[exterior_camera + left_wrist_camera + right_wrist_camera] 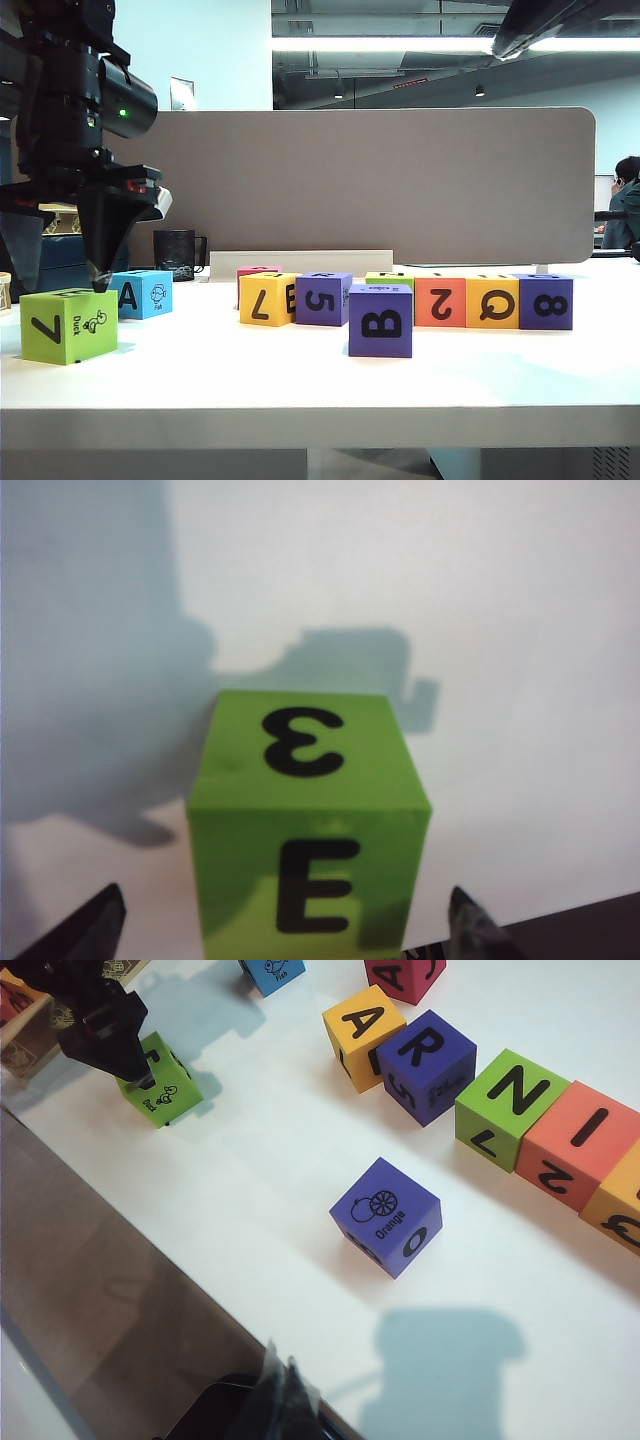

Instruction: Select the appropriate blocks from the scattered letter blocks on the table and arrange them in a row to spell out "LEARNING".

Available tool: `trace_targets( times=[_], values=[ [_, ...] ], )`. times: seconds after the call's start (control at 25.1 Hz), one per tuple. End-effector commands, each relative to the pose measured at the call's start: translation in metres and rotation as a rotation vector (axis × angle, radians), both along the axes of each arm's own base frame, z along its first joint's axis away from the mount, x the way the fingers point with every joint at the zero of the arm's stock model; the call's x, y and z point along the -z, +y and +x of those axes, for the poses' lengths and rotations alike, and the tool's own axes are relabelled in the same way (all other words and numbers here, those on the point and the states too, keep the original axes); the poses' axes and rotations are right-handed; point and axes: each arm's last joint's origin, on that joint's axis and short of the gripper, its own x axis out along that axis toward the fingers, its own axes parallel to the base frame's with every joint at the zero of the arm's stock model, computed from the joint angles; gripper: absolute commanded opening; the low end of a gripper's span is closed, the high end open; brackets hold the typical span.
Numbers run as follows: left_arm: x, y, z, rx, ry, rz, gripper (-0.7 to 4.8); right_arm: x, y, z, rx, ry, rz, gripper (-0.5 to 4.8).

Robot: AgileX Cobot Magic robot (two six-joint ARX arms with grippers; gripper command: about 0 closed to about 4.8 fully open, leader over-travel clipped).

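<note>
left gripper (100, 283): far left of exterior view, pointing straight down at the lime green block (68, 325). In the left wrist view the two fingertips (95, 925) stand spread either side of the cube with white table visible in the gaps, so jaws look apart, nothing pinched.
green block: front left of the table (300, 385), well apart from the row; wrist view shows a 3 and an E on two of its faces.
key relation: block sits directly under the left gripper and square between the fingers; a cube, so no long axis to line up. Straight descent and close should do, by my read.
row: yellow (267, 298), purple (323, 298), green, orange, yellow, purple blocks along mid-table, centre to right of exterior view.
strays: blue A block (141, 293) just behind the green one; purple B cube (380, 319) in front of the row.
right gripper (283, 1400): bottom edge of its wrist view, over the near table edge, far from every block; tips look together, can't tell for sure.
nearer arm: left, clearly.
</note>
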Motion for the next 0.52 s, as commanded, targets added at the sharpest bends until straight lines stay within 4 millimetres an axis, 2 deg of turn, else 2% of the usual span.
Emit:
trace_targets(
  times=[0.04,0.36,0.4,0.44,0.52],
  values=[
    [0.005,-0.002,-0.002,0.005,0.003,-0.001,4.03,-0.002,0.0,0.0,-0.005,-0.016,0.007,-0.02],
    [0.014,-0.004,0.0,-0.014,-0.033,-0.009,3.9,-0.002,0.0,0.0,-0.005,-0.016,0.007,-0.02],
    [0.015,-0.004,0.001,-0.014,-0.043,-0.012,3.4,-0.002,0.0,0.0,-0.005,-0.015,0.007,-0.02],
    [0.015,-0.004,0.001,-0.014,-0.047,-0.013,3.16,-0.002,0.0,0.0,-0.005,-0.015,0.007,-0.02],
    [0.016,-0.004,0.001,-0.014,-0.047,-0.014,3.06,-0.002,0.0,0.0,-0.005,-0.014,0.007,-0.02]
  ],
)
